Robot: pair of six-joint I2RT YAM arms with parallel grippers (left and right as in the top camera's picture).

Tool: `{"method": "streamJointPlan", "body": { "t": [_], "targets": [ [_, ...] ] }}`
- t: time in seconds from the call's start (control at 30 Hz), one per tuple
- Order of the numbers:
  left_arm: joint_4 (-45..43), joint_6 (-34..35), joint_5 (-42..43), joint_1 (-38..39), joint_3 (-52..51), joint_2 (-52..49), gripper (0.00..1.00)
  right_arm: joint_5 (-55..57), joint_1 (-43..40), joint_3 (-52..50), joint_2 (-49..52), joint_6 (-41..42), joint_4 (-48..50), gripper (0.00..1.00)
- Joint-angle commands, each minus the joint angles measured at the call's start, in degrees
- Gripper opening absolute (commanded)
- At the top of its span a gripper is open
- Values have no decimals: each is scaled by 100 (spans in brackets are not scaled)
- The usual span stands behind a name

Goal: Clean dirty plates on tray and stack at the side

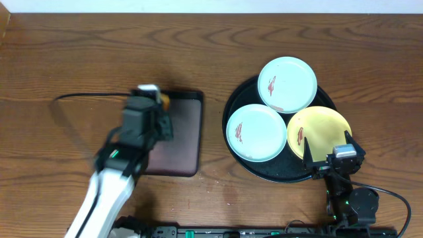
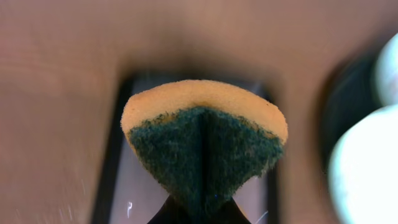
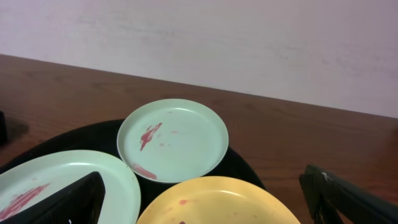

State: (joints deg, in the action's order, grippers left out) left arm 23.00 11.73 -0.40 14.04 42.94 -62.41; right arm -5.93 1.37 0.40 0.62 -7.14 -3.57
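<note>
Overhead, nearest first. Right gripper (image 1: 328, 152) sits at the near rim of the round black tray (image 1: 232, 109). Its jaws are wide apart with nothing between them. In the right wrist view its fingers (image 3: 73, 200) flank the far edge of the yellow plate (image 1: 322, 131).

All three plates lie on the round black tray, each with a red-brown smear:
- yellow plate, near right
- near pale plate (image 1: 256, 132), near left, its edge meeting the yellow one
- far pale plate (image 1: 287, 84), behind both, its far edge reaching past the tray rim in this view

Height of the right gripper above the yellow plate: cannot tell.

Left side: the white left arm (image 1: 106, 192) covers the near left corner of the dark rectangular tray (image 1: 184, 135). Left gripper (image 1: 149, 112) is over that tray's far left part, jaws clamped on a sponge (image 2: 205, 143). The sponge has an orange body and a green scouring face, folded toward the wrist camera.

A strip of bare table (image 1: 211, 142) lies between the two trays. A thin cable (image 1: 86, 97) runs left of the left gripper. Farthest, in the right wrist view, is a pale wall (image 3: 249, 43).
</note>
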Motion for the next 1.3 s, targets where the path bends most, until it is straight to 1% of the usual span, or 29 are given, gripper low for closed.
{"method": "streamJointPlan", "body": {
  "t": [0.0,0.1,0.23,0.33,0.37,0.4,0.47,0.5,0.57,0.67,0.77,0.8,0.87,0.9,1.0,1.03,1.07,1.13,1.27],
  "targets": [
    [201,-74,31,20,28,-671,7,9,39,-9,-24,-66,-22,99],
    [487,-79,85,20,625,-431,7,7,39,-9,-24,-66,-20,99],
    [973,-76,94,20,1633,463,7,9,39,-9,-24,-66,-20,99],
    [907,149,190,20,1814,1163,7,9,39,-9,-22,-66,-22,99],
    [911,374,190,20,1812,1311,7,9,39,-9,-22,-66,-22,99],
    [977,931,243,20,1779,1486,7,9,39,-9,-22,-66,-20,99],
    [1029,1633,533,20,1696,1541,7,9,39,-9,-20,-66,-22,99],
    [1054,1860,686,20,1661,1521,7,9,39,-9,-20,-66,-22,99],
    [1134,2371,1119,20,1543,1351,7,9,39,-9,-20,-66,-20,99],
    [1165,2507,1443,125,1346,909,8,9,39,-9,-20,-66,-22,99],
    [1163,2730,1506,479,1209,57,7,9,39,-9,-20,-66,-22,99],
    [1056,2824,1672,695,1209,-365,8,9,39,-9,-20,-66,-22,99],
    [319,2776,2273,1368,1209,-1300,7,9,39,-9,-20,-66,-22,99],
    [136,2776,2297,1532,1209,-1467,8,9,39,-9,-20,-66,-22,99],
    [-560,2649,2188,2159,1211,-1971,7,9,39,-9,-20,-66,-22,99],
    [-734,2649,1939,2382,1211,-2122,7,9,39,-9,-20,-66,-22,99],
    [-896,2656,1187,2728,1211,-2398,7,9,39,-9,-20,-66,-22,99],
    [-994,2675,839,2889,1211,-2583,7,9,39,-9,-20,-66,-22,99],
    [-1458,2677,796,3126,1211,-2986,7,9,39,-9,-20,-66,-22,99]
  ]
}}
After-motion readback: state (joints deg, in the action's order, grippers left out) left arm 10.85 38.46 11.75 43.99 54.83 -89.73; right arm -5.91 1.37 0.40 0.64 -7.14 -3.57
